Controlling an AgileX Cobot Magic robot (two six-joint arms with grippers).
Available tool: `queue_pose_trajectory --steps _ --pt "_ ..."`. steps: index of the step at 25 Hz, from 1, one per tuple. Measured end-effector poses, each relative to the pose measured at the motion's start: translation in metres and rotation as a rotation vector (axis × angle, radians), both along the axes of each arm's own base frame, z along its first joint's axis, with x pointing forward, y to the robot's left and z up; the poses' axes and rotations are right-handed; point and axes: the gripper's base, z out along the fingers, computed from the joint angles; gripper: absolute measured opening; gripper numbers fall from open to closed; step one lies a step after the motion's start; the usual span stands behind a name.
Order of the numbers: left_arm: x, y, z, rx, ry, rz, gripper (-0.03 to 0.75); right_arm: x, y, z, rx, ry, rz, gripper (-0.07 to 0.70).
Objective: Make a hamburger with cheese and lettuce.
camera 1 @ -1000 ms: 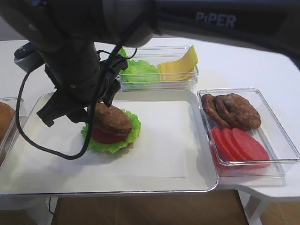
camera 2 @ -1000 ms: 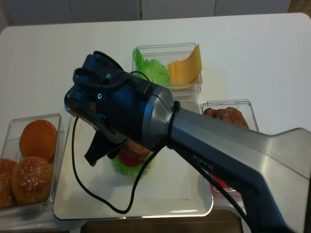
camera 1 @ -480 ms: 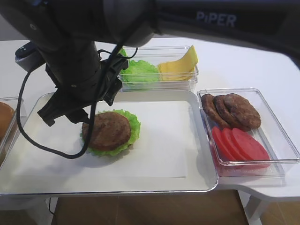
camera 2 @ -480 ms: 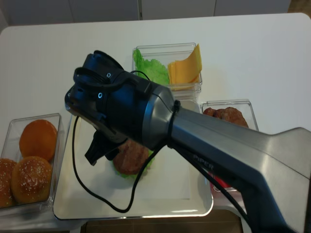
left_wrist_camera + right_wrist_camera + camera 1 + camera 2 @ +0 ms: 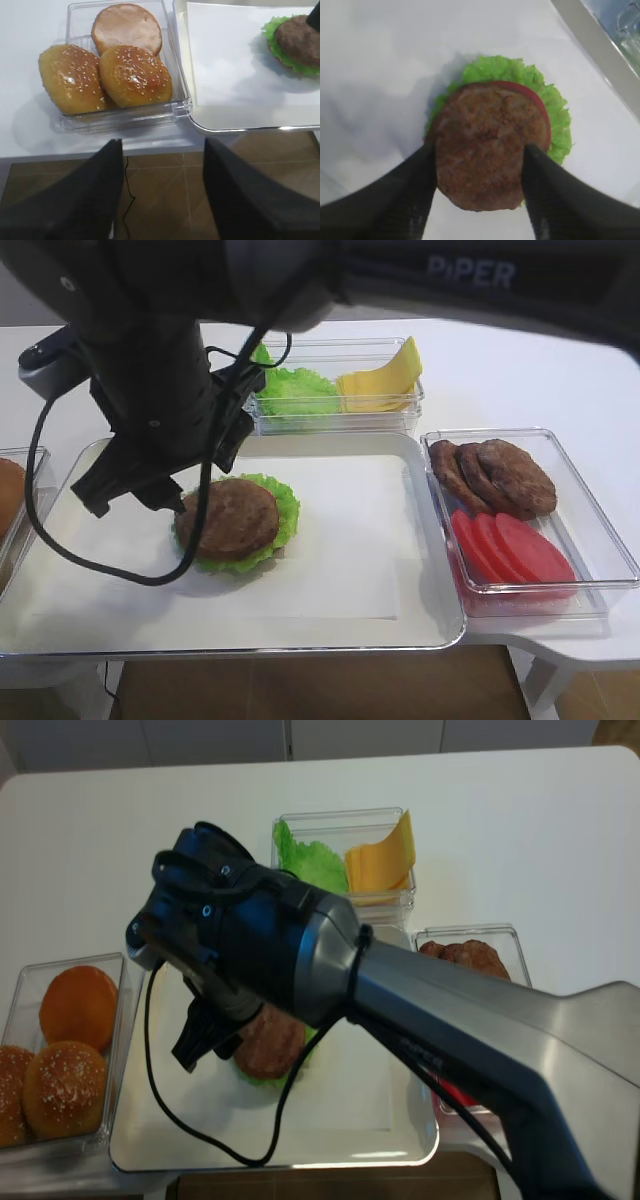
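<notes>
The hamburger (image 5: 236, 521) lies on the white paper of the tray (image 5: 400, 630): a frilly green leaf, a red tomato edge and a brown patty flat on top. My right gripper (image 5: 479, 190) hovers just over it, open, one finger (image 5: 415, 190) on each side of the patty (image 5: 492, 150). Cheese (image 5: 385, 375) and loose lettuce (image 5: 295, 390) share a clear box behind the tray. Out over the floor in front of the table, my left gripper (image 5: 162, 195) is open and holds nothing.
A clear box at the right holds brown patties (image 5: 500, 475) and tomato slices (image 5: 515, 550). Another box left of the tray holds sesame buns (image 5: 107, 72). The right arm's bulky dark body (image 5: 160, 390) and its cable hang over the tray's left half.
The patty sat tilted on the stack a second ago and now lies flat. The right gripper's jaws widened and it drew back slightly. The left gripper has not moved.
</notes>
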Motion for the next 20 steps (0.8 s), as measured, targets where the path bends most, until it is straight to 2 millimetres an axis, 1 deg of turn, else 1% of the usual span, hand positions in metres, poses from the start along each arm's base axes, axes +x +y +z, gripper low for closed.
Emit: queue_pose_trajectory --steps 3,6,11,14,17,18,20 --pt "0.000 0.000 0.000 0.000 0.000 0.000 0.382 0.007 -0.011 0.012 0.059 0.048 -0.025 0.409" --pt "0.000 0.000 0.000 0.000 0.000 0.000 0.382 0.025 -0.032 0.027 0.132 0.090 -0.086 0.408" --pt "0.000 0.000 0.000 0.000 0.000 0.000 0.382 0.070 -0.088 0.052 0.205 0.072 -0.228 0.408" --pt "0.000 0.000 0.000 0.000 0.000 0.000 0.382 0.089 -0.125 0.062 0.235 0.071 -0.307 0.408" --pt "0.000 0.000 0.000 0.000 0.000 0.000 0.382 0.102 -0.160 0.061 0.245 0.096 -0.386 0.408" --pt "0.000 0.000 0.000 0.000 0.000 0.000 0.382 0.106 -0.176 0.059 0.241 0.102 -0.422 0.408" --pt "0.000 0.000 0.000 0.000 0.000 0.000 0.382 0.108 -0.198 0.055 0.228 0.116 -0.468 0.408"
